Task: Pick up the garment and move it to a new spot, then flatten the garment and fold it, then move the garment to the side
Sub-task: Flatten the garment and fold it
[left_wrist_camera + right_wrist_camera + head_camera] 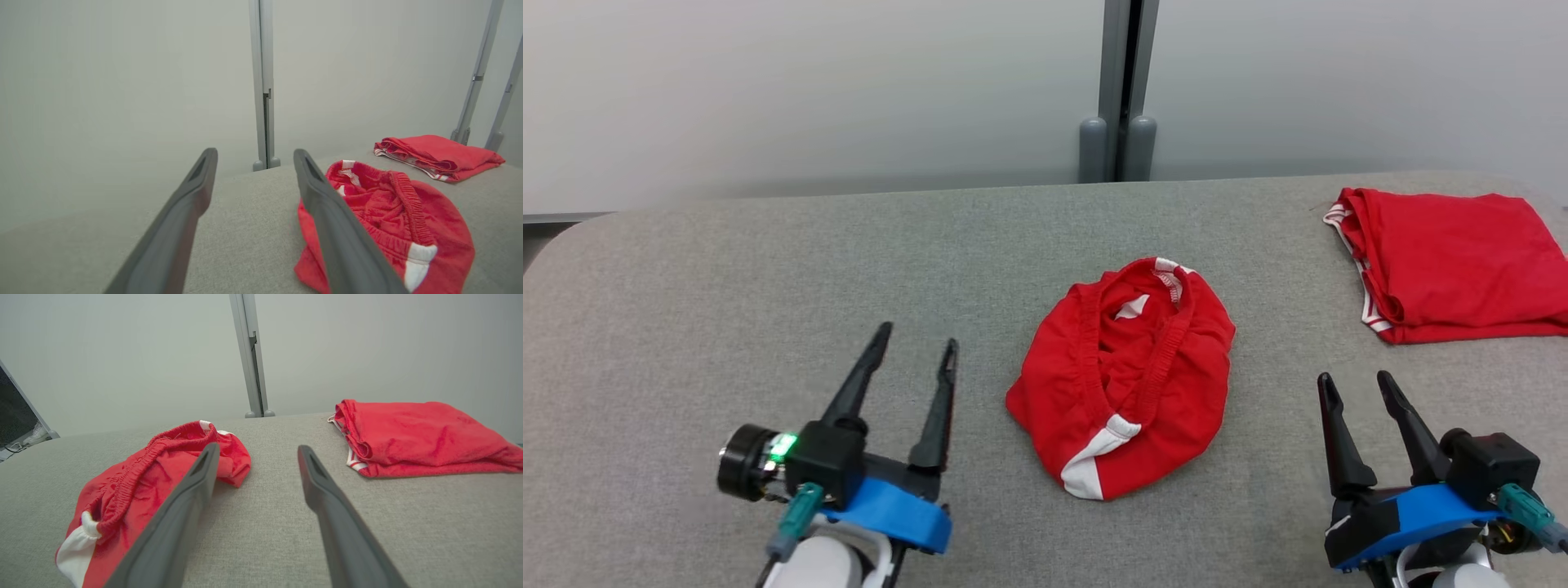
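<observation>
Lying in a rumpled, roundish heap around the middle of the tabletop (768, 269), the garment (1123, 384) is looking like a pair of soft red knit shorts. The gathered, ribbed elastic waistband is curling through the bunch, and white patches of trim are peeking out at its near and far ends. The tabletop itself is wearing a grey woven fabric cover with rounded corners. The left gripper (916, 336) is sitting by the near edge, just to the left of the heap, its two long dark tapered fingers spread wide with nothing between them and not touching the cloth. The right gripper (1355, 377) is doing the same toward the near right corner, fingers splayed and empty, clear of the garment too. Over at the far right corner a second red piece (1454, 273) is lying neatly folded into a flat rectangle, white stripe trim showing along its left side, well apart from the heap.
</observation>
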Controlling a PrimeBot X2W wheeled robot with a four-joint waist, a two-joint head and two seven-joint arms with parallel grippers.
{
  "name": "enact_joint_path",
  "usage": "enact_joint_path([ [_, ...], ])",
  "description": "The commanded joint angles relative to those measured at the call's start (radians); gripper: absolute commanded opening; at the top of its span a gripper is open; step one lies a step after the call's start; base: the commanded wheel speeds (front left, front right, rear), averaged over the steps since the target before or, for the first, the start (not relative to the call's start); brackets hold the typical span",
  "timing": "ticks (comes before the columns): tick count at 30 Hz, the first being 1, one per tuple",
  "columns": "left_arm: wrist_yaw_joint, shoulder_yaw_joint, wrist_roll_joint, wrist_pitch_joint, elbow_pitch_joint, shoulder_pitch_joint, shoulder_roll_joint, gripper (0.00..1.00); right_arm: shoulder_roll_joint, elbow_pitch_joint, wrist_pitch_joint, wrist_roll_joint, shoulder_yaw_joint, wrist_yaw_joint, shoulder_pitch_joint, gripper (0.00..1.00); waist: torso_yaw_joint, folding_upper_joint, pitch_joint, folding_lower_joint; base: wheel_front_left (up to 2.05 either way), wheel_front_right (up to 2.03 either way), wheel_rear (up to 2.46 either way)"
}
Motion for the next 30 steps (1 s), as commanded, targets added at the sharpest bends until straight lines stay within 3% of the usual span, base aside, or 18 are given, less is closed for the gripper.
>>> enact_joint_path([
  [1,-0.010,-0.026,0.011,0.007,0.008,-0.021,-0.007,1.00,-0.001,0.002,-0.003,0.001,0.000,0.000,-0.006,1.00,-0.006,0.0000,0.001,0.0000,0.00,0.00,0.00],
  [11,-0.050,-0.223,0.023,0.059,0.094,-0.083,-0.038,1.00,-0.001,0.006,-0.014,0.009,0.002,0.000,-0.027,1.00,-0.056,0.0000,0.044,0.0000,0.00,0.00,0.00],
  [30,-0.056,-0.368,0.002,0.034,0.344,-0.206,-0.044,1.00,-0.001,0.031,-0.046,0.021,0.004,0.000,-0.088,1.00,-0.137,0.0000,0.148,0.0000,0.00,0.00,0.00],
])
